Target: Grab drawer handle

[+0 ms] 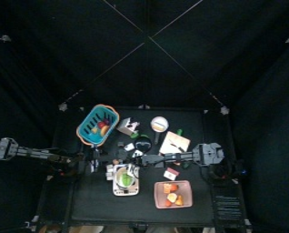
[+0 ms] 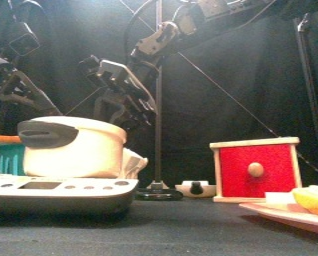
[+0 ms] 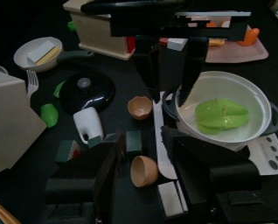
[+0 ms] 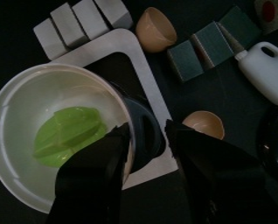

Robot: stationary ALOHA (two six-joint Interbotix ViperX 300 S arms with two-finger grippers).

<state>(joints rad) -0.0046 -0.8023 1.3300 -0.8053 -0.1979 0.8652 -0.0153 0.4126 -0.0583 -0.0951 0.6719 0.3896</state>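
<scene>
Nearest the table's front edge in the front view sits a toy cooktop carrying a white pot, with the rim of a pink tray of fruit low at the right. Just behind the tray stands the drawer: a tan top, a red front and a pale round knob at its middle, nothing touching it. From above, the drawer lies right of the table's middle, beside the right arm's wrist.

The right gripper hangs over the pot, its jaws spread wide and empty; a green leafy piece lies inside the pot. The left gripper is likewise wide open and holds nothing, looking across the pot toward the drawer beyond.

Farther back, a teal basket sits at the table's left rear.
</scene>
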